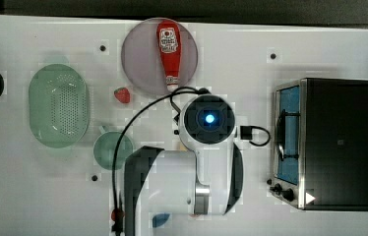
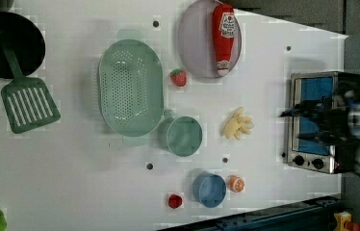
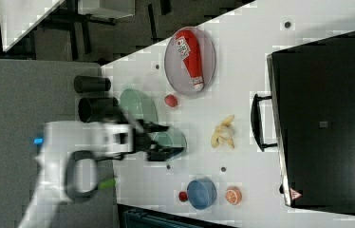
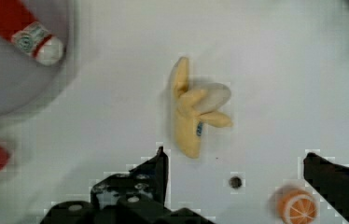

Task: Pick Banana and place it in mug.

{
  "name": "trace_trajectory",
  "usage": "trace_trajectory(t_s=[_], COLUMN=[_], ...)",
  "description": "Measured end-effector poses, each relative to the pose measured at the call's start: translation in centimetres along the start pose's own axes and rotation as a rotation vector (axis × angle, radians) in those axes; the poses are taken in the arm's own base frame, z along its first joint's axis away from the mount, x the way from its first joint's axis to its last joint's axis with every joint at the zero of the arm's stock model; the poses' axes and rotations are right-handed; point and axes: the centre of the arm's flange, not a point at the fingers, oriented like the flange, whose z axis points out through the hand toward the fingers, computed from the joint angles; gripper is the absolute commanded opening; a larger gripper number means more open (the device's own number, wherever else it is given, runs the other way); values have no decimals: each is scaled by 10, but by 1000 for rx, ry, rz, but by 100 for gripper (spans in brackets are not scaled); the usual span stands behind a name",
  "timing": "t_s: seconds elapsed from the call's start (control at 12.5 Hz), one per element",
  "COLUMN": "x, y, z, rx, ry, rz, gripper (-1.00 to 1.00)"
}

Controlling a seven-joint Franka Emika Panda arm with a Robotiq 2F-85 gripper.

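The banana (image 4: 193, 109), pale yellow with splayed peel flaps, lies on the white table (image 2: 264, 86). In the left view the banana (image 2: 238, 123) rests to the right of the mint-green mug (image 2: 184, 136), apart from it. My gripper (image 4: 238, 163) hovers above the table beside the banana, open wide, with nothing between its black fingers (image 4: 156, 168). In the right view the gripper (image 3: 166, 141) overlaps the mug (image 3: 172, 137), and the banana (image 3: 223, 132) lies to the right view's right. In the top view the arm hides the banana, and the mug (image 1: 109, 147) peeks out beside it.
A green perforated colander (image 2: 130, 86) stands beside the mug. A ketchup bottle (image 2: 224, 36) lies on a grey plate (image 2: 195, 43), with a strawberry (image 2: 178, 77) close by. A blue cup (image 2: 209, 189) and orange slice (image 2: 236, 183) sit near the table edge. The toaster oven (image 1: 339, 142) stands past the banana.
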Motion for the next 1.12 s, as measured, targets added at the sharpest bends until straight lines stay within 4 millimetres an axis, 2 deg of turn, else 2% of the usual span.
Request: trace_trajectory(t_s=[0.16, 0.32, 0.48, 0.64, 0.8, 0.96, 1.12], x=[-7, -8, -2, 2, 4, 15, 14], y=[7, 5, -7, -17, -14, -8, -1], z=[64, 105, 146, 177, 194, 206, 213], rx=[-54, -34, -5, 3, 9, 13, 21], ry=[-56, -61, -13, 1, 11, 30, 33], rz=[-3, -37, -144, -193, -205, -192, -187], gripper=[100, 100, 100, 100, 93, 44, -4])
